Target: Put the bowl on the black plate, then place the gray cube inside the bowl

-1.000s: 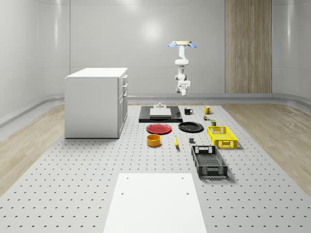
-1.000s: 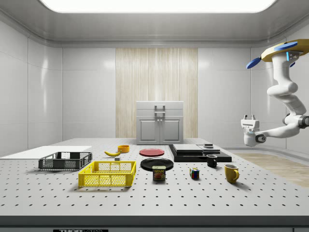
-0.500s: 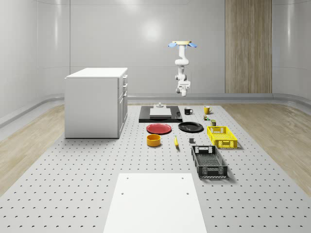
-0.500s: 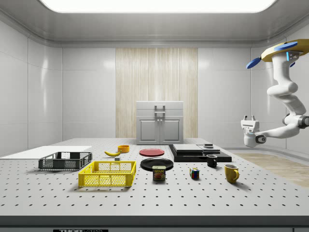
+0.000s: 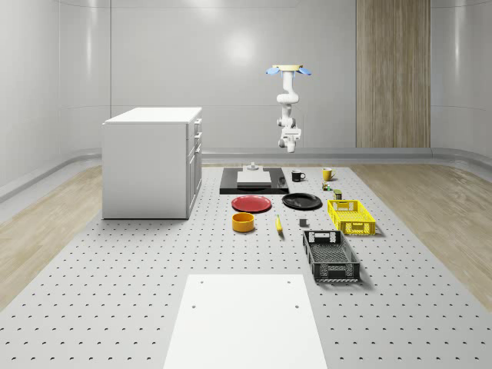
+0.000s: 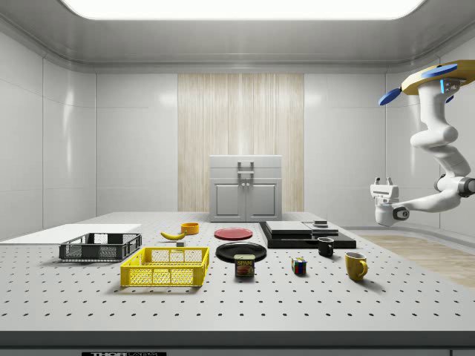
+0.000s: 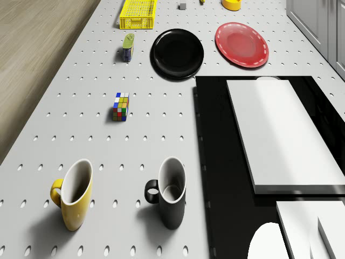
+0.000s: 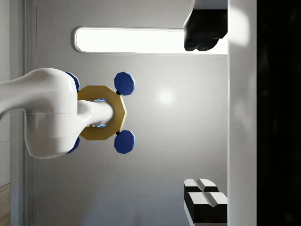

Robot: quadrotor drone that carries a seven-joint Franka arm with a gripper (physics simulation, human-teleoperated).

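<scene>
The orange bowl (image 5: 243, 222) (image 7: 232, 4) stands on the table near the red plate. The black plate (image 5: 301, 201) (image 7: 177, 53) (image 6: 241, 251) lies bare beside that red plate. A small gray cube (image 5: 303, 224) (image 7: 183, 6) rests between the banana and the yellow basket. The drone (image 5: 287, 70) (image 6: 438, 78) hovers high over the table's far end, beyond the mugs. My gripper (image 6: 384, 180) (image 5: 289, 135) hangs in the air far from the bowl, pointing upward. In the wrist view its fingers (image 8: 204, 202) stand wide apart, open and holding nothing.
A red plate (image 5: 251, 204), banana (image 5: 278, 224), yellow basket (image 5: 351, 216) and black basket (image 5: 330, 256) share the table. A can (image 7: 128, 47), Rubik's cube (image 7: 121, 106), yellow mug (image 7: 73, 194) and black mug (image 7: 170, 191) sit near a black slab (image 5: 254, 181). A white cabinet (image 5: 151, 161) stands at the whole-scene view's left.
The gripper has barely moved in the whole-scene view. Nothing on the table has moved.
</scene>
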